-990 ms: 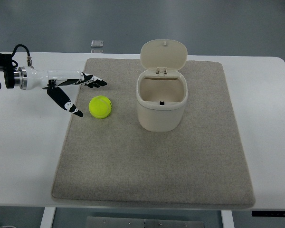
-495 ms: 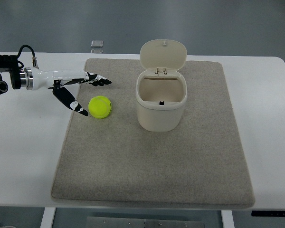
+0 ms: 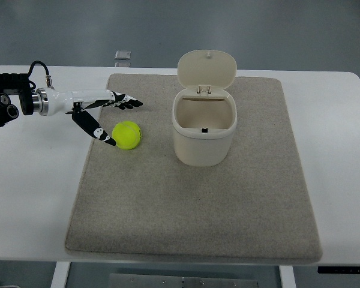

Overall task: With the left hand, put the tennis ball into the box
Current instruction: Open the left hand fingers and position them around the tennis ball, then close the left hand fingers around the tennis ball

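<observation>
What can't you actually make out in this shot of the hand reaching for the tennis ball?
Top view, the only camera:
- Whether the thumb tip of the left hand touches the tennis ball: seen from above, they look to meet.
- The small dark item on the front rim of the box: too small to identify.
- The small grey object beyond the mat: too small to name.
- The left arm: cut off by the left edge.
- The right hand: out of frame.

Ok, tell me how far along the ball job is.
Done: the box stands on the mat with its lid up, ready to take the ball. In hand: the left robot hand is spread open around the tennis ball, thumb tip at its left side, no grasp yet. Left: closing on the ball, lifting it, carrying it right and dropping it in.
</observation>
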`<state>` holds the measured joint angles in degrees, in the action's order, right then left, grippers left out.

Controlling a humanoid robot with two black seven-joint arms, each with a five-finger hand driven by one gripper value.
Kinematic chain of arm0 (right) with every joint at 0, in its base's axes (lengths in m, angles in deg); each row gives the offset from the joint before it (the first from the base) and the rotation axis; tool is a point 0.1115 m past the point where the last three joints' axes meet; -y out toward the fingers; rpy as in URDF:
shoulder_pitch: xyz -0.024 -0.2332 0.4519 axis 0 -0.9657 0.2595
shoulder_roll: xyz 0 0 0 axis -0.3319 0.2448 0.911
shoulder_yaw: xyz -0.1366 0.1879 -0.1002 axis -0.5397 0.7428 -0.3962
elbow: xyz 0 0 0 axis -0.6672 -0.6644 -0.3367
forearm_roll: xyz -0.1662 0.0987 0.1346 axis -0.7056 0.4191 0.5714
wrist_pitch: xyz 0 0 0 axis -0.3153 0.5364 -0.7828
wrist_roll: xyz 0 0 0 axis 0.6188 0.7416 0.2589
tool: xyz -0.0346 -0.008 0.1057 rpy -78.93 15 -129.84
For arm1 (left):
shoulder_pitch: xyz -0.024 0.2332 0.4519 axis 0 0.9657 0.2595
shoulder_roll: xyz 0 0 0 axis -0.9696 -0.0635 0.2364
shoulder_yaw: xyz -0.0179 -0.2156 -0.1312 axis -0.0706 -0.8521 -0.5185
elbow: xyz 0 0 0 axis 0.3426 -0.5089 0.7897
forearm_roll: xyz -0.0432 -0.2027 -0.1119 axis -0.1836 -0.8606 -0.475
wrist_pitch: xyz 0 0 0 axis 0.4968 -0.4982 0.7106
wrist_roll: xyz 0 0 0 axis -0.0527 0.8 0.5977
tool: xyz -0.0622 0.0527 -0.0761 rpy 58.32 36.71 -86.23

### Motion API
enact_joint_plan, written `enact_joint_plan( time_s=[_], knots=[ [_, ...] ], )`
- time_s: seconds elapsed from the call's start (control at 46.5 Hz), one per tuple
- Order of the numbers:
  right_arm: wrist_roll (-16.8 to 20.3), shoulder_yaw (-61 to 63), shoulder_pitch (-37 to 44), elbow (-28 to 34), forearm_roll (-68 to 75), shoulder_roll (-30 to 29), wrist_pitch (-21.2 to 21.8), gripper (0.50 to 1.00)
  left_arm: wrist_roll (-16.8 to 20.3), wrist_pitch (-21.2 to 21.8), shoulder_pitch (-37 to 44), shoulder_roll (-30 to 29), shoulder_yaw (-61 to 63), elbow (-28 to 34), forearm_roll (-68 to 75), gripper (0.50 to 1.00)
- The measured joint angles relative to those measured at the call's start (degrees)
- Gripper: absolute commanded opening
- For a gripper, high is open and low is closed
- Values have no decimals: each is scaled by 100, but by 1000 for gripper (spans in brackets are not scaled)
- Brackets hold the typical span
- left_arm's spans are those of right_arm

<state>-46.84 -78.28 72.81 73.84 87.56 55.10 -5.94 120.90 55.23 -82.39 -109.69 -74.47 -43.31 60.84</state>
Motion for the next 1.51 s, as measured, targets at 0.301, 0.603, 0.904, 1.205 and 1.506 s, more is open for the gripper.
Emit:
enact_joint_plan(
  time_s=[0.301,0.603,0.904,1.205,1.506],
  knots=[
    [1,0,0,0,0,0,0,903,-10,3,167,126,-125,79,0,986],
    [1,0,0,0,0,0,0,901,-18,0,243,190,-125,203,0,930],
    [-1,0,0,0,0,0,0,903,-55,5,282,192,-115,246,9,868],
    [1,0,-1,0,0,0,0,903,-62,9,283,305,-131,332,9,874],
    [0,0,0,0,0,0,0,903,-63,4,292,399,-128,289,8,893]
  ],
)
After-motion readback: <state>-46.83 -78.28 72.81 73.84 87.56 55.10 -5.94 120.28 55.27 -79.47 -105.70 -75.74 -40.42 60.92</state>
